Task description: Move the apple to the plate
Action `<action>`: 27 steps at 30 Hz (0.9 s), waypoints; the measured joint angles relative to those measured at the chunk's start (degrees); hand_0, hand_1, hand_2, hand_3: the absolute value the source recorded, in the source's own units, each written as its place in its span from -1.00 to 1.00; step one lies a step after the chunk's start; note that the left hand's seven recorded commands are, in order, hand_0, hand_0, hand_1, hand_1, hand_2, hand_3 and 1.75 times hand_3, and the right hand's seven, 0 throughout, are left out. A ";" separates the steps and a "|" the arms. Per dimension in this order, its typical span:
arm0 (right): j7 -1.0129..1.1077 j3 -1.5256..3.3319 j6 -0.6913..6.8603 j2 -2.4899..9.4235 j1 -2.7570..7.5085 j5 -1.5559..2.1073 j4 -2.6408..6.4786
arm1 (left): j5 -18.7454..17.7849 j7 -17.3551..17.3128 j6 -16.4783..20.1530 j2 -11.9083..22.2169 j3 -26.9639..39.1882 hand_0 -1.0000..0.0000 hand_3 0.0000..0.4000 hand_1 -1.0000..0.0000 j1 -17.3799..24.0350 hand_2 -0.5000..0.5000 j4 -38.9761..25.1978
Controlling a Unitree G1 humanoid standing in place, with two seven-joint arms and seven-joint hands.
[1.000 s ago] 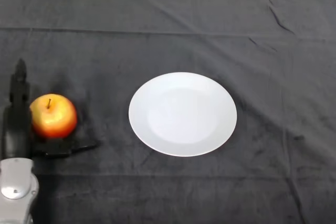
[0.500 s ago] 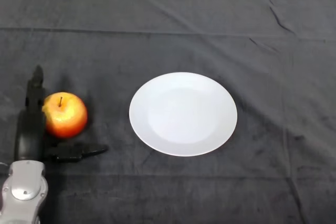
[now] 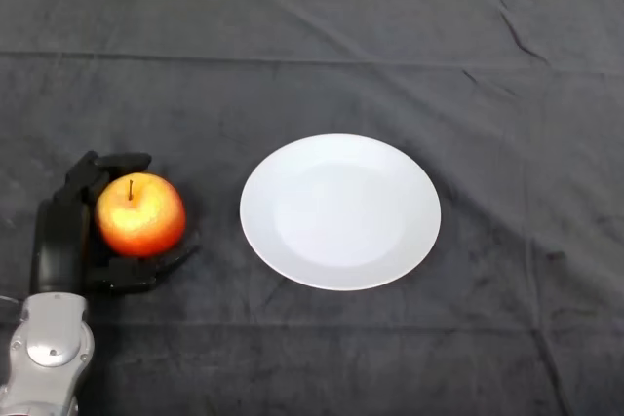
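Fingers (image 3: 109,164) of the robot's black left hand (image 3: 63,236) curl over the far side of a round red-and-yellow apple (image 3: 141,215), while the thumb (image 3: 146,273) wraps under its near side, so the hand is grasping the fruit between them. The palm sits against the apple's left flank, and the apple's right half is bare and faces outward. The apple's short brown stem points up, visible at its top. Where the fruit's underside meets the cloth is shadowed by the thumb, so it cannot be told whether the apple rests on the table or is lifted clear. The silver-grey arm (image 3: 47,358) enters from the lower left corner and is cut off by the bottom edge of the view. To the right of the apple, apart from it with a strip of cloth between, lies a round plain white plate (image 3: 340,211) near the middle of the table, with nothing on it. Everything rests on a dark grey wrinkled cloth (image 3: 507,94) that covers the table, and a pale strip of background shows along the top edge.
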 measured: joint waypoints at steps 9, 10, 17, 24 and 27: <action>0.00 -0.02 0.00 -0.01 0.00 0.00 0.00 | 0.81 1.95 3.30 0.00 -0.17 -1.00 1.00 -1.00 0.00 0.00 -6.56; 0.00 -0.02 0.00 -0.01 0.00 0.00 0.00 | 1.08 2.31 3.59 0.00 -0.33 -1.00 1.00 -1.00 0.00 0.00 -7.70; 0.01 -0.04 0.00 -0.02 0.00 0.00 -0.02 | 2.51 4.43 6.41 -0.16 -2.82 -1.00 1.00 -1.00 -0.02 0.00 -12.80; 0.01 -0.05 0.00 -0.02 0.00 0.00 -0.09 | 2.94 5.92 8.28 -1.45 -6.48 -1.00 1.00 -1.00 -0.03 0.00 -13.64; 0.02 -0.06 0.00 -0.03 0.00 0.00 -0.10 | 3.00 6.01 8.83 -2.19 -8.02 -1.00 1.00 -1.00 -0.05 0.00 -13.73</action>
